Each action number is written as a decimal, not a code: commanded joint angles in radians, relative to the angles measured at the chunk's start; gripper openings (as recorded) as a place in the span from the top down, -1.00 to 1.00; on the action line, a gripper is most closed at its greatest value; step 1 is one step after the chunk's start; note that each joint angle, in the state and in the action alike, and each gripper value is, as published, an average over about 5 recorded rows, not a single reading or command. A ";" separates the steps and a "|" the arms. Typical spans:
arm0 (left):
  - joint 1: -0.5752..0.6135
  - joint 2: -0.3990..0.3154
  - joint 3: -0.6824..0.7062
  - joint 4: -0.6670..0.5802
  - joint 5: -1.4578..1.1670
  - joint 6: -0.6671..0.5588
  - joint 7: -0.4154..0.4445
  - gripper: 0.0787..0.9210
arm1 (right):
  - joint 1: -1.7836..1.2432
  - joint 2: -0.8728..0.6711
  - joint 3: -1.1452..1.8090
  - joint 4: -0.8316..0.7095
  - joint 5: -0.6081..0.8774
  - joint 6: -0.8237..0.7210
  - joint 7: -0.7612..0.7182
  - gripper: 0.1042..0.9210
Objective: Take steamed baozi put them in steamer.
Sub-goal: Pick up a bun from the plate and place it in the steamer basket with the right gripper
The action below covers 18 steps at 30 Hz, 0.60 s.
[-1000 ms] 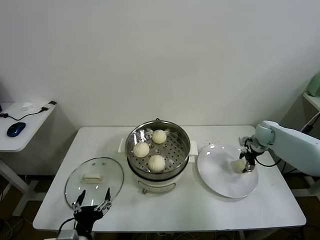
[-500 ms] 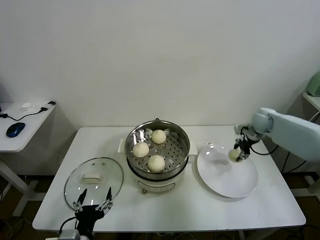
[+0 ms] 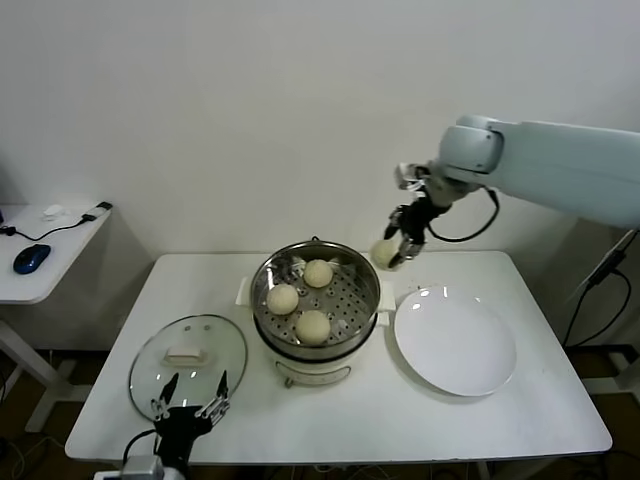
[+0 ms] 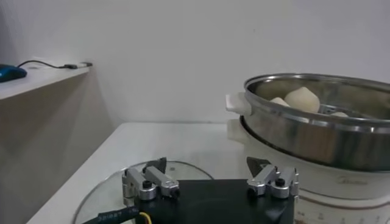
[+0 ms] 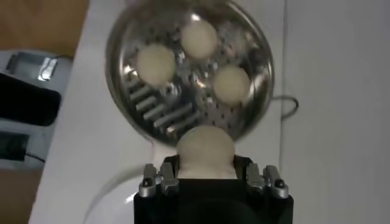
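Head view: baozi (image 3: 384,254) beyond steamer (image 3: 372,276) rim.

Cream-white baozi (image 3: 384,253), shiny perforated steel steamer (image 3: 365,270), white plate (image 3: 455,345), white table (image 3: 520,420).

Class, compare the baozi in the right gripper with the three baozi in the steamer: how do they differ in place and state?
The held baozi is clamped in the right gripper, in the air beside the steamer rim; the three baozi rest free on the perforated tray. All four are smooth, round and cream-white.
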 commanded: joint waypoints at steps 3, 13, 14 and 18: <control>-0.002 0.001 0.000 0.001 0.003 -0.003 -0.002 -0.77 | -0.052 0.167 -0.066 0.100 0.100 -0.111 0.147 -0.22; -0.007 0.003 -0.002 0.001 -0.008 -0.002 -0.003 -0.77 | -0.249 0.187 0.019 -0.062 -0.025 -0.141 0.182 -0.22; -0.008 0.004 -0.002 0.001 -0.009 -0.001 -0.003 -0.77 | -0.259 0.189 0.025 -0.070 -0.030 -0.141 0.183 -0.22; -0.012 0.005 -0.002 0.001 -0.015 0.001 -0.002 -0.77 | -0.285 0.196 0.033 -0.088 -0.043 -0.144 0.184 -0.22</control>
